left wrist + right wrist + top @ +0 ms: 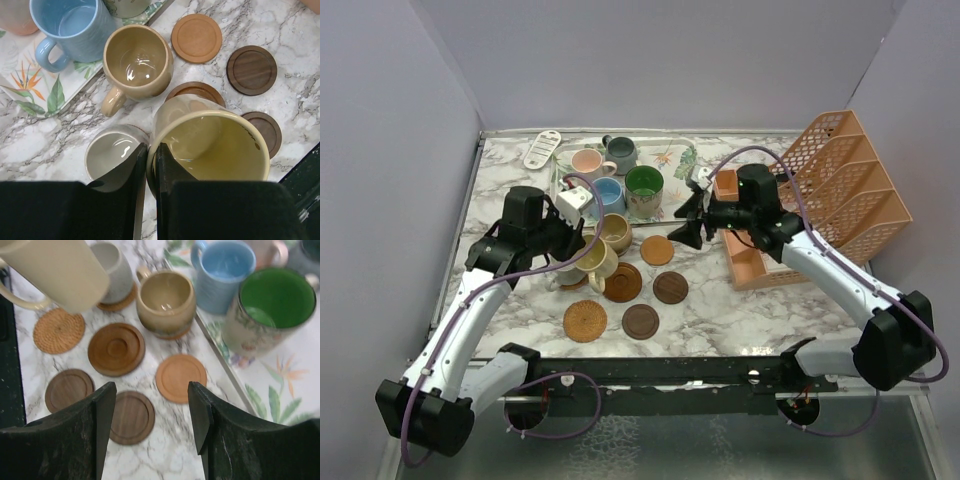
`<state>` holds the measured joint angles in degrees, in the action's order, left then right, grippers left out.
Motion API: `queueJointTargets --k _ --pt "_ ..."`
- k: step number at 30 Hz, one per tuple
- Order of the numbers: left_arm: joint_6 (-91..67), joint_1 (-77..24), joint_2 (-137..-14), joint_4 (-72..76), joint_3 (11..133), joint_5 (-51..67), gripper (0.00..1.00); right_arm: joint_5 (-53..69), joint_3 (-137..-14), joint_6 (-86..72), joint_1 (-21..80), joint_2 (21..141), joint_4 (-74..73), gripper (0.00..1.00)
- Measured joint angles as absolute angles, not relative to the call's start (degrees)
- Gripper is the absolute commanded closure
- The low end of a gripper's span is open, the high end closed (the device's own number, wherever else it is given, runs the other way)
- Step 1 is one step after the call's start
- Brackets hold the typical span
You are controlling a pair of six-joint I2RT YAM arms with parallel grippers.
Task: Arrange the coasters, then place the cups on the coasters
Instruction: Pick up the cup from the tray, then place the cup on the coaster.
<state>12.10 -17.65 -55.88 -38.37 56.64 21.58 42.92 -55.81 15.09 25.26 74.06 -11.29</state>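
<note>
My left gripper point(150, 148) is shut on the rim of the yellow cup point(215, 145), held tilted above the brown coaster point(195, 91). Beside it the white cup point(112, 155) rests on a coaster point(117, 304), and the tan cup point(615, 232) stands on another. My right gripper point(152, 410) hovers open and holds nothing above a light coaster point(181, 377) and a dark one point(131, 416). A woven coaster point(585, 321) and another dark coaster point(640, 322) lie nearer the front. The pink point(588, 162), grey-blue point(620, 153), light blue point(608, 195) and green-lined point(644, 190) cups stand on the tray.
The leaf-patterned tray point(665, 158) lies at the back centre. An orange mesh file rack point(840, 190) stands at the right, close behind my right arm. A white remote-like object point(542, 148) lies at the back left. Grey walls close in three sides.
</note>
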Motion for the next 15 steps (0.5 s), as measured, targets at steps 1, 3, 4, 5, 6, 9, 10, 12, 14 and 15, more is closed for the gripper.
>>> queueJointTargets --k 1,3,4,5,6,9,10,12,14,15 --pt "11.66 -17.63 -56.05 -37.87 56.27 21.69 1.0 42.94 -57.19 14.87 27.11 74.98 -10.31 0.41" --pt "10.5 -17.63 -56.62 -37.12 55.7 21.98 1.0 42.96 -58.76 14.52 29.63 76.36 -8.29 0.41" --pt "9.82 -17.63 -57.14 -36.88 55.66 22.31 1.0 42.94 -59.05 14.37 30.79 76.99 -7.55 0.41" --pt "8.6 -17.63 -57.65 -36.64 55.66 22.68 1.0 42.92 -59.22 14.33 32.05 77.58 -7.05 0.4" --pt "8.1 -17.65 -58.89 -36.01 55.72 23.22 1.0 42.89 -59.31 14.28 33.47 78.37 -6.7 0.4" --pt "5.19 -17.65 -62.19 -35.73 57.06 23.38 1.0 42.92 -59.27 13.87 36.16 80.25 -6.42 0.39" --pt "4.1 -17.65 -63.57 -35.57 57.87 23.38 1.0 42.92 -59.22 13.74 36.73 80.53 -6.39 0.39" --pt "2.52 -18.09 -65.91 -35.09 59.61 23.29 1.0 42.83 -59.05 13.72 37.95 80.68 -6.39 0.39" --pt "1.43 -18.72 -68.01 -34.26 61.3 22.9 1.0 42.28 -58.89 13.69 38.72 80.68 -6.2 0.39" --pt "0.95 -19.14 -68.73 -33.78 61.82 22.61 1.0 41.52 -58.74 13.39 38.92 80.68 -5.89 0.38"
